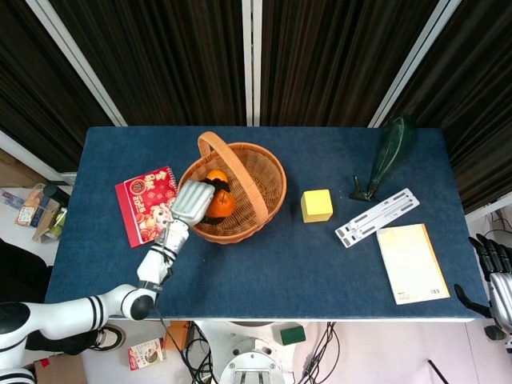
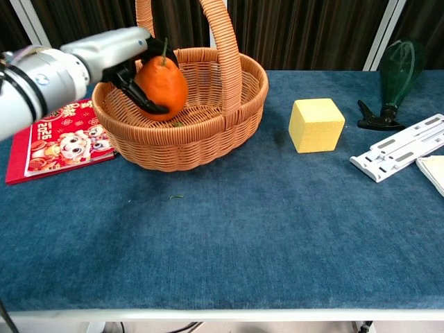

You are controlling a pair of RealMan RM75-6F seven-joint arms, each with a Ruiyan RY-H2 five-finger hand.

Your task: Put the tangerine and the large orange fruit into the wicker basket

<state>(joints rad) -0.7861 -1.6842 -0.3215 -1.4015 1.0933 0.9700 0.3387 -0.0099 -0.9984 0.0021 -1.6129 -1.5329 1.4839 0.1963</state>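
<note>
My left hand (image 1: pixel 192 202) (image 2: pixel 121 55) grips the large orange fruit (image 1: pixel 222 205) (image 2: pixel 161 89) and holds it inside the wicker basket (image 1: pixel 264 196) (image 2: pixel 208 132), low over the weave on the left side. The tangerine (image 1: pixel 216 175) shows only as an orange sliver behind the fruit in the head view; in the chest view the fruit hides it. The basket's tall handle (image 2: pixel 225 41) arches just right of the hand. My right hand (image 1: pixel 498 276) hangs off the table's right edge, fingers apart and holding nothing.
A red booklet (image 1: pixel 146 204) (image 2: pixel 52 135) lies left of the basket. A yellow foam cube (image 1: pixel 316 206) (image 2: pixel 316 125) stands to its right. Further right are a green spray bottle (image 1: pixel 390 152) (image 2: pixel 394 76), a white plastic strip (image 1: pixel 376 217) and a pale notebook (image 1: pixel 411 262).
</note>
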